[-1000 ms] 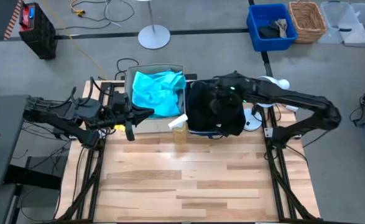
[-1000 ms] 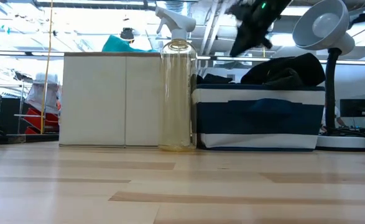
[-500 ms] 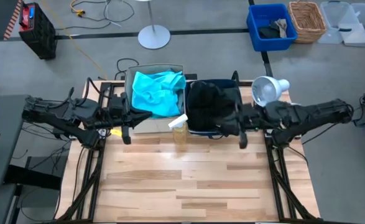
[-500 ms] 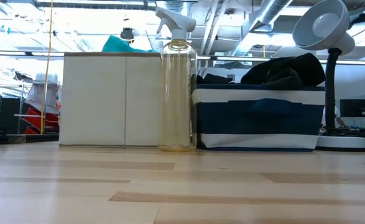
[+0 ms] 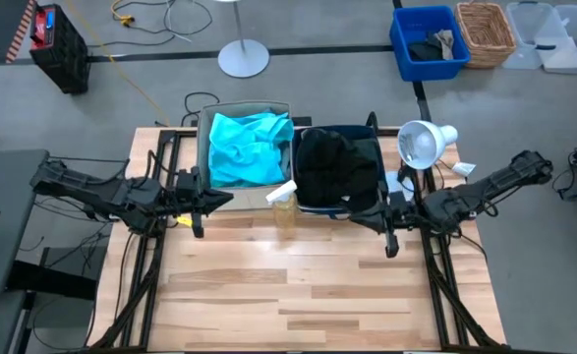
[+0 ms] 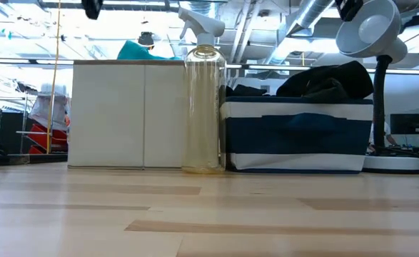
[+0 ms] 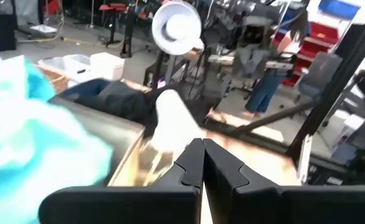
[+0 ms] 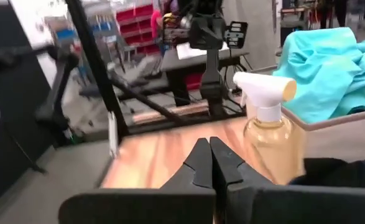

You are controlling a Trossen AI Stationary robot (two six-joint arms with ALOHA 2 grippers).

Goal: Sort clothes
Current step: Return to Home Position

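The left arm was held high over the left edge of the table (image 5: 298,285), reaching inward. The left gripper (image 5: 225,198) pointed toward the middle and hung just in front of the beige box (image 5: 203,147). In its own wrist view the two dark fingers (image 7: 193,163) were pressed together with nothing between them.

The right arm mirrored it from the other side, its elbew raised out beyond the table's right edge. The right gripper (image 5: 360,215) was aimed inward, close to the front corner of the navy striped box (image 5: 375,133). Its fingers (image 8: 202,158) were likewise closed flat on each other and empty.

The bright turquoise top (image 5: 249,146) lay heaped in the beige box, a fold of it showing above the rim. The black soft garment (image 5: 337,167) filled the navy striped box and mounded over its top.

A spray bottle (image 5: 284,202) stood between the two boxes at their front. A white lamp (image 5: 421,143) stood just beside the navy box.
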